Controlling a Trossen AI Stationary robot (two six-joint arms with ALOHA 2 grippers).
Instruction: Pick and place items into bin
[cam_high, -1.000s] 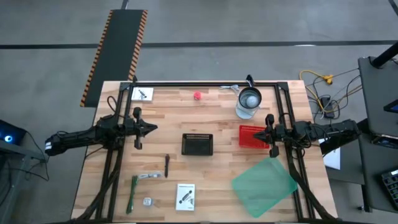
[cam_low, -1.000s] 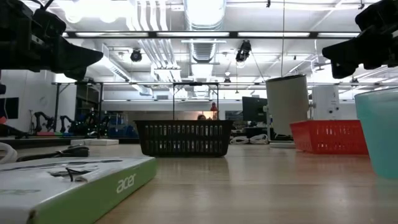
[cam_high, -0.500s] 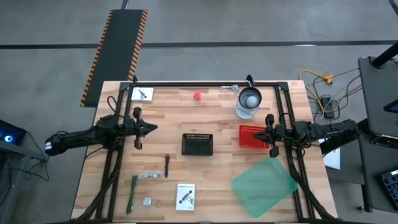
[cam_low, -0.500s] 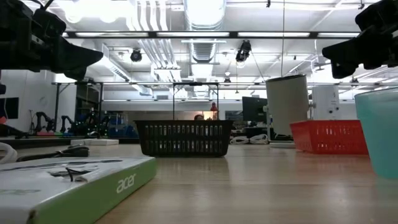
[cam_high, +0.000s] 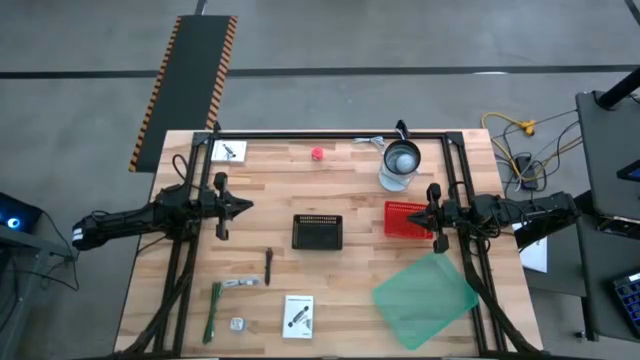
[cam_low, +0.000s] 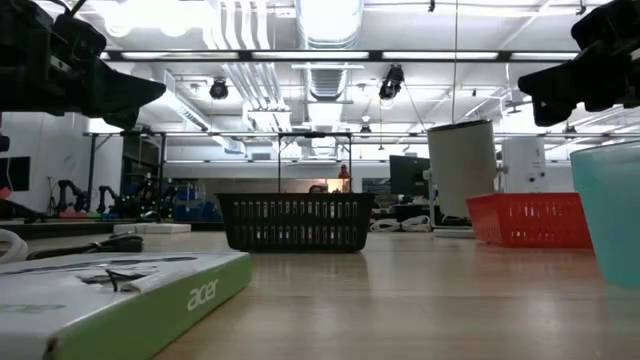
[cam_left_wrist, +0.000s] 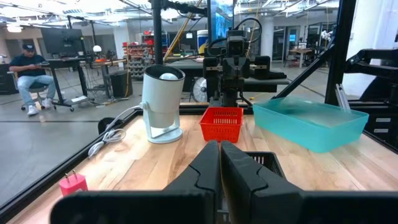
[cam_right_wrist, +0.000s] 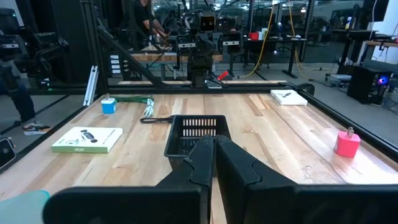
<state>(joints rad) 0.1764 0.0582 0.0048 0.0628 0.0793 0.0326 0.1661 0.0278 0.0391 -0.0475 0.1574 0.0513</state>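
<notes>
Low view: green box (cam_low: 120, 300) cut off at the left and bottom edges; teal tub (cam_low: 612, 205) cut off at right. High view: small object (cam_high: 237, 324) beside the green strip too small to identify.

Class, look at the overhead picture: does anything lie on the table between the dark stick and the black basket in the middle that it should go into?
Nothing visible does. The dark stick lies just beside the black basket, toward the table's front left, with only bare wood between them. The left gripper, shut, hangs above the table to the basket's left, clear of that path.
</notes>
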